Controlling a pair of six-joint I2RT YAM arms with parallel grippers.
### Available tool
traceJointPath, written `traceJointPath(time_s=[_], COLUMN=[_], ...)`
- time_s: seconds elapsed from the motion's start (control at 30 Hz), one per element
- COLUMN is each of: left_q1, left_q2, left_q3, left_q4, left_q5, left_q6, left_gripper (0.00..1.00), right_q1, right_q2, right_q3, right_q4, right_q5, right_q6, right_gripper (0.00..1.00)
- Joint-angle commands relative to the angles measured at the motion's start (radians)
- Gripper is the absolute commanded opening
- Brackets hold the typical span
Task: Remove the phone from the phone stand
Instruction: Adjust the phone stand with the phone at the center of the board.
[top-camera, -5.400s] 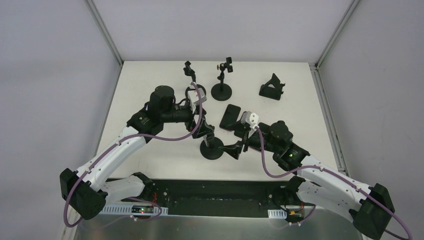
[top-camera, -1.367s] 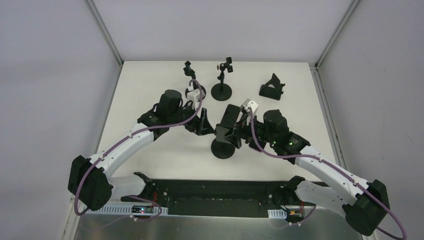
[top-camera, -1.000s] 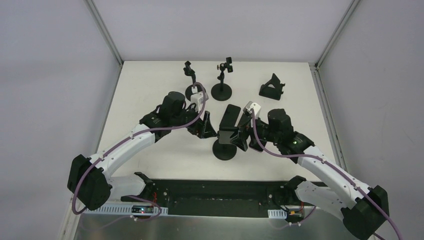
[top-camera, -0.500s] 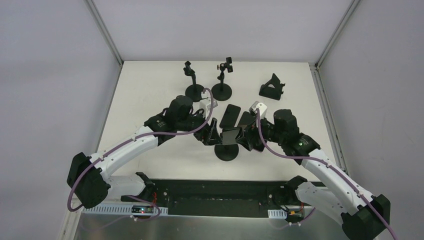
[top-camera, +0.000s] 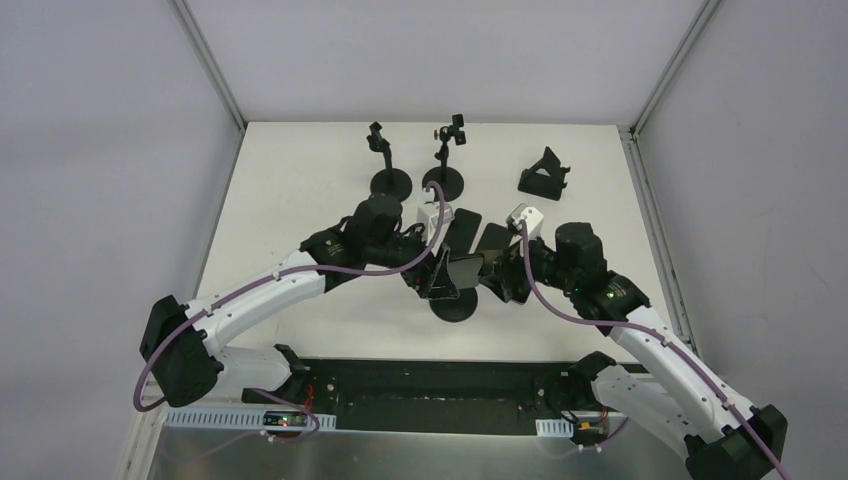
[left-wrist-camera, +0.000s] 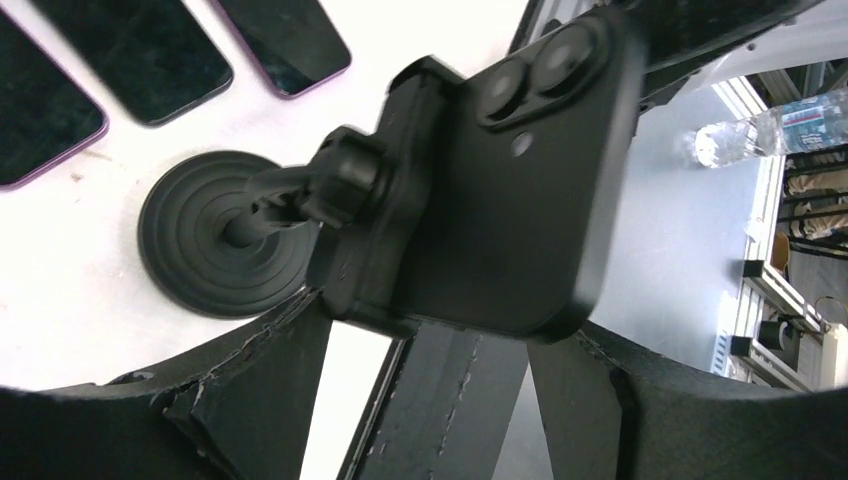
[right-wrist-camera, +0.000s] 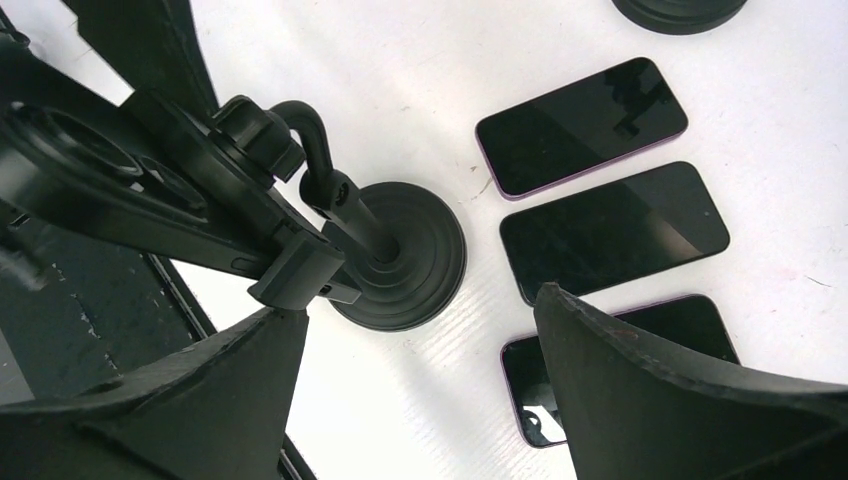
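Observation:
A black phone (left-wrist-camera: 520, 180), back and camera lenses showing, sits in the clamp (left-wrist-camera: 385, 215) of a black stand with a round base (left-wrist-camera: 215, 235). In the top view the phone (top-camera: 463, 270) tilts over the base (top-camera: 453, 306). My left gripper (left-wrist-camera: 445, 320) is partly shut, its fingers (left-wrist-camera: 230, 410) straddling the lower end of the phone and clamp; it reaches in from the left (top-camera: 438, 277). My right gripper (right-wrist-camera: 420, 305) is open and empty just right of the stand (top-camera: 497, 281), with the base (right-wrist-camera: 400, 255) and the edge-on clamp (right-wrist-camera: 170, 200) ahead of it.
Three phones, two of them purple-edged, lie screen up right of the base: (right-wrist-camera: 580, 125), (right-wrist-camera: 615, 230) and one (right-wrist-camera: 530, 385) partly under my right finger. Two spare stands (top-camera: 388, 182), (top-camera: 443, 180) and a folding holder (top-camera: 545, 175) stand at the back. A black rail (top-camera: 420, 385) runs along the near edge.
My left gripper has moved right and come around the phone in the stand. My right gripper has drawn back to the right, and the phone has tilted lower over the base.

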Motion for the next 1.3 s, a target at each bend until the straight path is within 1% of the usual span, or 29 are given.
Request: traceJointPath(time_s=[0.0, 0.27, 0.53, 0.77, 1.03, 1.27], left_q1=[-0.037, -0.103, -0.146, -0.156, -0.167, -0.169], left_q2=[0.012, 0.042, 0.063, 0.073, 0.094, 0.093], left_q3=[0.069, 0.099, 0.103, 0.113, 0.132, 0.125], left_q4=[0.024, 0.025, 0.028, 0.033, 0.039, 0.042], left_q5=[0.029, 0.026, 0.010, 0.008, 0.006, -0.001], left_q6=[0.007, -0.006, -0.017, -0.015, -0.021, -0.018], left_gripper=[0.71, 0.71, 0.70, 0.70, 0.70, 0.70], right_q1=[-0.010, -0.011, -0.011, -0.011, -0.011, -0.011], right_q2=[-0.008, 0.008, 0.020, 0.026, 0.064, 0.089], right_q3=[0.019, 0.013, 0.015, 0.009, 0.014, 0.026], right_q4=[0.031, 0.086, 0.107, 0.149, 0.214, 0.225], right_q5=[0.058, 0.132, 0.124, 0.079, -0.015, -0.034], right_q6=[0.015, 0.063, 0.072, 0.098, 0.151, 0.162], right_gripper=[0.87, 0.87, 0.87, 0.87, 0.87, 0.87])
